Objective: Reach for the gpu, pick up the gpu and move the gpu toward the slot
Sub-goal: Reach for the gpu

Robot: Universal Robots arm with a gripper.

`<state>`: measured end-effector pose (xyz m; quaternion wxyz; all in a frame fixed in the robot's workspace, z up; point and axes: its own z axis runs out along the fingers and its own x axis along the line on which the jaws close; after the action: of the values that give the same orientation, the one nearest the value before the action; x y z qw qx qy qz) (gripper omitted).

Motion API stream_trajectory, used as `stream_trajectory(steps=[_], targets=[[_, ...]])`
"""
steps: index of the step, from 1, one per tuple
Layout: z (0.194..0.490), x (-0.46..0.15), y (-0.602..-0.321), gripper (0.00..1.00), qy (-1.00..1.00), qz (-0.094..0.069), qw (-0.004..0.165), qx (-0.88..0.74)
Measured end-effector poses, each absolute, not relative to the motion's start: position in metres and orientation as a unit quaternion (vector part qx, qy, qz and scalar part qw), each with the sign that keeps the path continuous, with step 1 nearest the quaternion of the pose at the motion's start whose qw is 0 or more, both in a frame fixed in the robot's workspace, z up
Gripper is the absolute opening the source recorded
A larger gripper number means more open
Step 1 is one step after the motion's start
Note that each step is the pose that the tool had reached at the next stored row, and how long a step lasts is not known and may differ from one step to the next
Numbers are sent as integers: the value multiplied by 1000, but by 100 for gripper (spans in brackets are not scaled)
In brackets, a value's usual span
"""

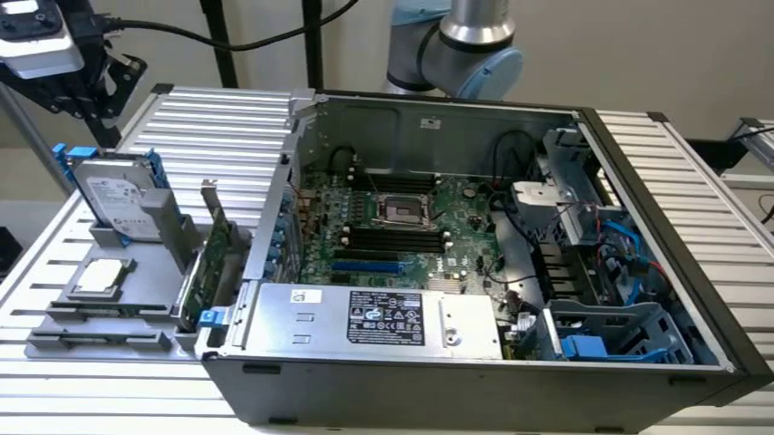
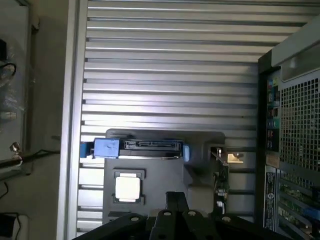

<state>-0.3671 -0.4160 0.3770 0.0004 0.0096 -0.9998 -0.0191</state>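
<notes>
Pincer (image 2: pixel 176 202) hovers above the grey parts tray (image 2: pixel 160 172)
We see the gpu (image 1: pixel 217 243) standing on edge in that tray on the desk (image 1: pixel 97 399), just beside the open computer case (image 1: pixel 484 390); the pincer is shut.

Pale wall (image 1: pixel 629 54) behind a ribbed aluminium table (image 1: pixel 206 127).

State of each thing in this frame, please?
Thin green circuit-board gpu: upright in grey holder, not gripped.
Silver hard drive with blue rails: upright in holder.
Square silver processor chip: lying flat.
Black computer case: open, side panel off.
Gripper: raised, clear of gpu.
</notes>
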Motion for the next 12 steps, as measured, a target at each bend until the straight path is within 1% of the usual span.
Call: stream_trajectory(steps=[12], targets=[[370,-333,-442,11,-1000,-19,0,10]])
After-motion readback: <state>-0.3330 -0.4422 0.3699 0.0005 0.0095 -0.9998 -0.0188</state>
